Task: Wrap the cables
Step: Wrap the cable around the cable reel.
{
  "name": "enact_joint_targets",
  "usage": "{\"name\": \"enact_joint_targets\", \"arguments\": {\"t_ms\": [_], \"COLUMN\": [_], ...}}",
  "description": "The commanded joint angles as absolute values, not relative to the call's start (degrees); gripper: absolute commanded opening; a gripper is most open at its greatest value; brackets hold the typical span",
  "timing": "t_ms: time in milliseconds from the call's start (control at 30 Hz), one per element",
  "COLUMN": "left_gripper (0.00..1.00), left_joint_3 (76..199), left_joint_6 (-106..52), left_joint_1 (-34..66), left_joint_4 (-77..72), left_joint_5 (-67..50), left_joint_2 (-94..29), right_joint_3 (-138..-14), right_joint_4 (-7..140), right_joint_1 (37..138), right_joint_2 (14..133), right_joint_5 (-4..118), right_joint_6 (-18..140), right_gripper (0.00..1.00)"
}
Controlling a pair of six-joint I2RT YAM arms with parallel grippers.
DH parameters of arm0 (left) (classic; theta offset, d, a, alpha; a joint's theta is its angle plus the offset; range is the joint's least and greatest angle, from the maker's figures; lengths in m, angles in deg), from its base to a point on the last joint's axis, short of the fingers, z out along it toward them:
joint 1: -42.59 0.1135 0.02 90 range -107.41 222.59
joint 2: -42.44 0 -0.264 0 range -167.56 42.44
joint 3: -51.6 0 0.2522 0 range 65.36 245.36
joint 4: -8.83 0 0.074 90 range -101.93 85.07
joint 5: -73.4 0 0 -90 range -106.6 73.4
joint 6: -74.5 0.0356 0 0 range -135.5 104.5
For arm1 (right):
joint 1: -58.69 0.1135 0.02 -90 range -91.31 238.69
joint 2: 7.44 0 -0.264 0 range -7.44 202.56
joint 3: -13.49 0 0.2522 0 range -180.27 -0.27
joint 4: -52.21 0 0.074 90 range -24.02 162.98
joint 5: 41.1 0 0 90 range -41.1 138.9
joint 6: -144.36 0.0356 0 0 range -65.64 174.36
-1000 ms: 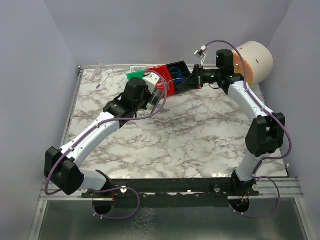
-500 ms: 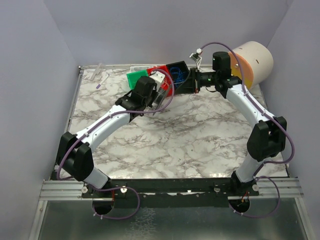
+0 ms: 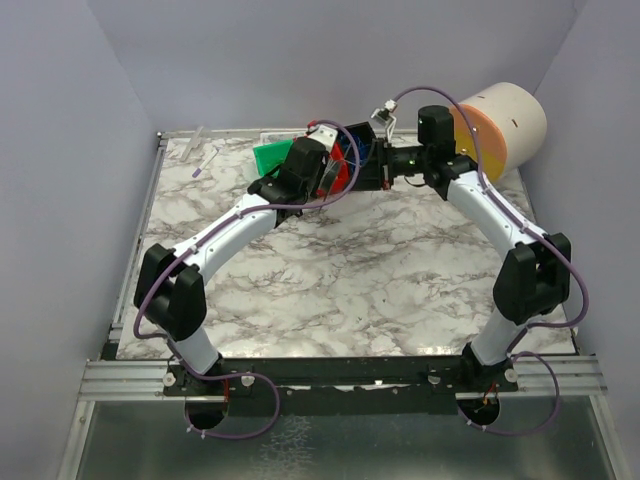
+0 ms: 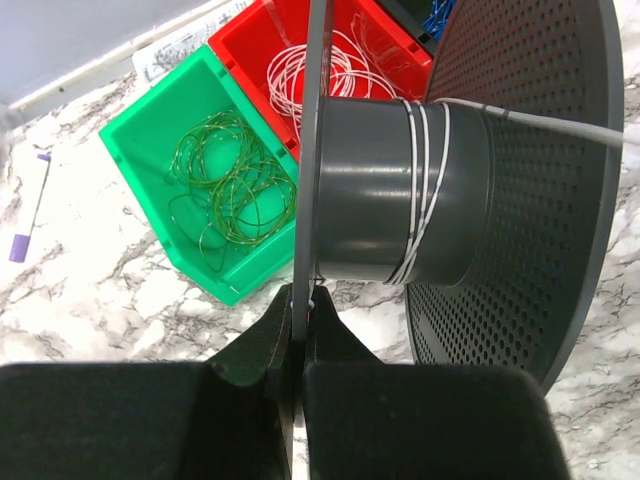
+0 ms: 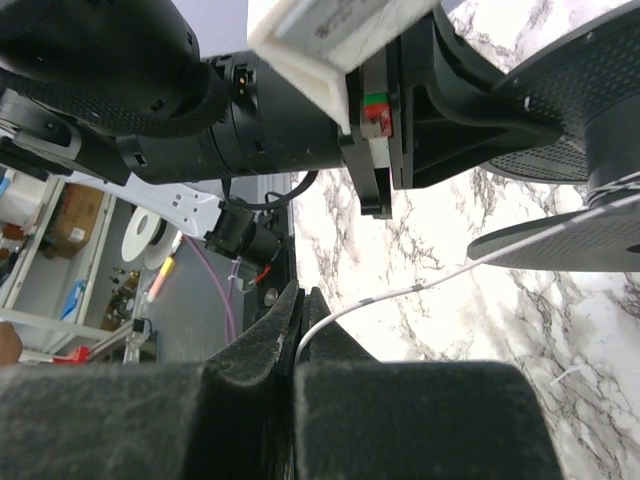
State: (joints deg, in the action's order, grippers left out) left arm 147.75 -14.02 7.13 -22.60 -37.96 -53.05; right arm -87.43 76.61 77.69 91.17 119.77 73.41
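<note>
My left gripper (image 4: 300,300) (image 3: 322,172) is shut on the thin near flange of a dark grey spool (image 4: 370,190), held on its side above the table. A white cable (image 4: 420,190) lies in about three turns round the spool's hub. From there it runs off taut to my right gripper (image 5: 298,300) (image 3: 378,168), which is shut on this white cable (image 5: 420,287). The spool (image 5: 570,240) shows at the right edge of the right wrist view. Loose green cable (image 4: 225,185) lies in a green bin (image 4: 150,110). White coils (image 4: 310,65) fill a red bin (image 4: 240,50), and a bit of blue cable (image 4: 437,15) shows behind.
The bins stand at the back of the marble table (image 3: 350,270), right beneath both grippers. A big beige and orange drum (image 3: 505,120) sits at the back right. A purple-tipped pen (image 3: 205,160) lies at the back left. Grey walls close in on three sides.
The left arm has swung right and towards the back, carrying the spool over the bins. The right gripper has shifted a little left towards it. Both stay shut.
</note>
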Motion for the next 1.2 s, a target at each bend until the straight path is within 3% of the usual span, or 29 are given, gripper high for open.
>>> {"name": "enact_joint_targets", "arguments": {"t_ms": [0, 467, 800, 1167], "left_gripper": [0.0, 0.0, 0.0, 0.0], "left_joint_3": [148.95, 158.7, 152.49, 150.96], "left_joint_6": [-20.3, -27.41, -35.4, -37.98], "left_joint_1": [7.62, 10.39, 19.02, 21.85], "left_joint_4": [-21.63, -25.57, -21.34, -18.94], "left_joint_5": [-42.6, -35.31, -19.6, -4.88], "left_joint_2": [-52.9, -55.18, -49.83, -46.69], "right_joint_3": [-83.39, -75.21, -70.89, -70.41], "right_joint_4": [71.67, 65.18, 61.97, 65.31], "right_joint_1": [80.39, 88.91, 88.86, 88.39], "right_joint_2": [87.71, 90.34, 91.98, 92.67], "right_joint_5": [119.67, 116.07, 110.29, 90.06], "right_joint_6": [73.22, 69.83, 67.96, 66.23], "right_gripper": [0.0, 0.0, 0.0, 0.01]}}
